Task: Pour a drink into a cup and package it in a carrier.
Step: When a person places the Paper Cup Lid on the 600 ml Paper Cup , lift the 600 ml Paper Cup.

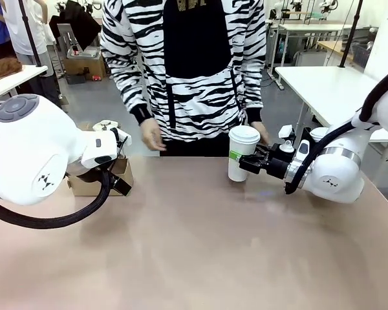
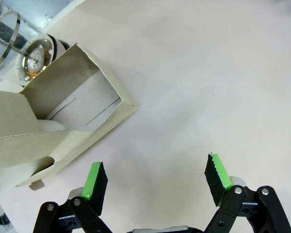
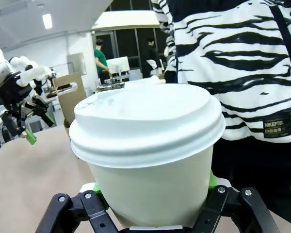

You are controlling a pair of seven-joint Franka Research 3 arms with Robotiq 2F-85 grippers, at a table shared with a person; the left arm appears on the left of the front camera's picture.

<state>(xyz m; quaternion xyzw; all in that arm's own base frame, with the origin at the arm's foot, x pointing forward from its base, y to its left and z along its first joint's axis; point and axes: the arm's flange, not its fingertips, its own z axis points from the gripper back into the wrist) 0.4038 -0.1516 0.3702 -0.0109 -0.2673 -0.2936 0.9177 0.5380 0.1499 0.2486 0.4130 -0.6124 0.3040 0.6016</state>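
Packaging step judged in hand. Right gripper [image 1: 241, 161] grasps the lidded cup [image 1: 244, 143], upright at centre-right of the front view. Carrier [image 2: 82, 97] sits at far left, well apart from the cup. Left gripper [image 2: 156, 175] hangs released beside it. Next move likely requires level transfer leftward into a pocket.

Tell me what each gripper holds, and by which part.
The right gripper holds the cup by its paper wall, below the lid; the left gripper is open, empty.

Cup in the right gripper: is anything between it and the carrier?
No object lies on the table between the cup and the carrier. But the left gripper hangs open right beside the carrier and may crowd the approach.
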